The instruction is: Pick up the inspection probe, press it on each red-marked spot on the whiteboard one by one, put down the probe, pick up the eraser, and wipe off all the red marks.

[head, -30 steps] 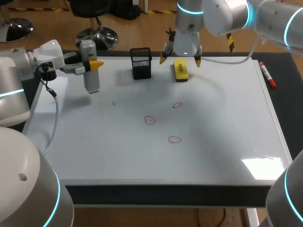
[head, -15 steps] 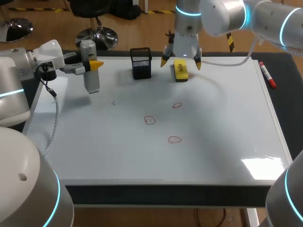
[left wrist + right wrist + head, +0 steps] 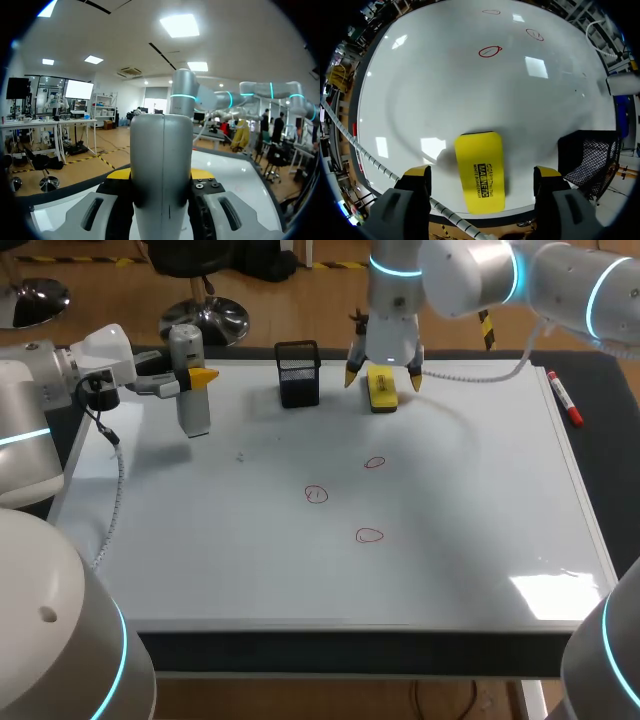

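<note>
- Head view: our left hand (image 3: 196, 378) pinches the inspection probe (image 3: 192, 408), which stands upright near the left edge of the whiteboard (image 3: 470, 540). Our right hand (image 3: 383, 378) hangs spread over the yellow eraser (image 3: 381, 392), which lies at the board's far edge near a black mesh holder (image 3: 298, 372). We cannot tell what is in the holder, if anything. Three red marks (image 3: 316, 495) sit unwiped mid-board. A red marker (image 3: 565, 400) lies just beyond the board's right edge.
- Left wrist view: the inspection probe (image 3: 160, 145) fills the gap in our left hand (image 3: 161, 175), with a yellow tip on each flank. Its casing looks stiff and smooth, so probably slippery, and we judge that it needs a firm squeeze at mid-body.
- Right wrist view: the yellow eraser (image 3: 480, 170) lies flat between the open fingers of our right hand (image 3: 481, 172) and touches neither. We take it for a light, rigid block, best gripped across its narrow width by the long sides. The black mesh holder (image 3: 587, 155) stands close beside one finger. The red marks (image 3: 490, 51) lie ahead.
</note>
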`<state>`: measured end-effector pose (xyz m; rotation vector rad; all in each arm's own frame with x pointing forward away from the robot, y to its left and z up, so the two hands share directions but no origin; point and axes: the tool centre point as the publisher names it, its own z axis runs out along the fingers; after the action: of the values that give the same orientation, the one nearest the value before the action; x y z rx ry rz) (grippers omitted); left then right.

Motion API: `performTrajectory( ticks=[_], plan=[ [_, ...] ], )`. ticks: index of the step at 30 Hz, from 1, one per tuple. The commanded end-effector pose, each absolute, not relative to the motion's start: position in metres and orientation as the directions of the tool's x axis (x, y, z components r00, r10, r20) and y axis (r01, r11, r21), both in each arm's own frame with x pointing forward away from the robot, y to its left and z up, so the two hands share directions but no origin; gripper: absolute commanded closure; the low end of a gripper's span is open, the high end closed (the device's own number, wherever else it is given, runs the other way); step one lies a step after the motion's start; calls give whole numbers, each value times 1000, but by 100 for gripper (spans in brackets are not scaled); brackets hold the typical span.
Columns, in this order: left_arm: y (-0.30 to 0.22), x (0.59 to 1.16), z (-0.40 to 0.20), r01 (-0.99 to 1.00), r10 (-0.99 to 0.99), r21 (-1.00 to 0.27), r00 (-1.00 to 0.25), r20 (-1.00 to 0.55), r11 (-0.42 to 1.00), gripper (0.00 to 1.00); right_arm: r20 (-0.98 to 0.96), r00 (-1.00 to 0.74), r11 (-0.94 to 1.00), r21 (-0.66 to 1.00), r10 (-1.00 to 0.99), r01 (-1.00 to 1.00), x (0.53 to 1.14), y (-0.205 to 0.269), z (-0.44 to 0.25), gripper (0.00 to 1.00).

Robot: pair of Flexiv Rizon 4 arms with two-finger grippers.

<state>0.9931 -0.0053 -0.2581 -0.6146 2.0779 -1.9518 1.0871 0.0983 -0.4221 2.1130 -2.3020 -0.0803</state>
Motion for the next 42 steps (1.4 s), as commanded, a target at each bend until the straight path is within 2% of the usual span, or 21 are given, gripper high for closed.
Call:
performTrajectory(
  ticks=[1,3,7,9,16,17,19,20,21,42],
  plan=[
    [-5,993,-257,-148,-446,-989,-887,120,28,100,-14,-84,83,57,-996,-995,1090,99,-423,18],
    [-5,993,-257,-148,-446,-989,-887,120,28,100,-10,-84,83,59,-996,-995,1090,98,-423,20],
    [-5,993,-257,-148,-446,-989,-887,120,28,100,-2,-80,80,59,-997,-995,1090,95,-425,35],
    [-5,993,-257,-148,-446,-989,-887,120,28,100,1,-78,78,60,-997,-995,1090,95,-425,50],
    [-5,993,-257,-148,-446,-989,-887,120,28,100,5,-73,73,60,-997,-995,1091,93,-425,66],
    [-5,993,-257,-148,-446,-989,-887,120,28,100,6,-72,72,61,-997,-995,1090,93,-425,75],
    [-5,993,-257,-148,-446,-989,-887,120,28,100,8,-69,70,65,-998,-995,1089,93,-424,80],
    [-5,993,-257,-148,-446,-989,-887,120,28,100,10,-67,68,67,-998,-995,1088,93,-424,93],
    [-5,993,-257,-148,-446,-989,-887,120,28,100,11,-65,66,68,-998,-995,1088,93,-424,100],
    [-5,993,-257,-148,-446,-989,-887,120,28,100,2,-155,154,67,-988,-986,1084,93,-392,100]
  ],
)
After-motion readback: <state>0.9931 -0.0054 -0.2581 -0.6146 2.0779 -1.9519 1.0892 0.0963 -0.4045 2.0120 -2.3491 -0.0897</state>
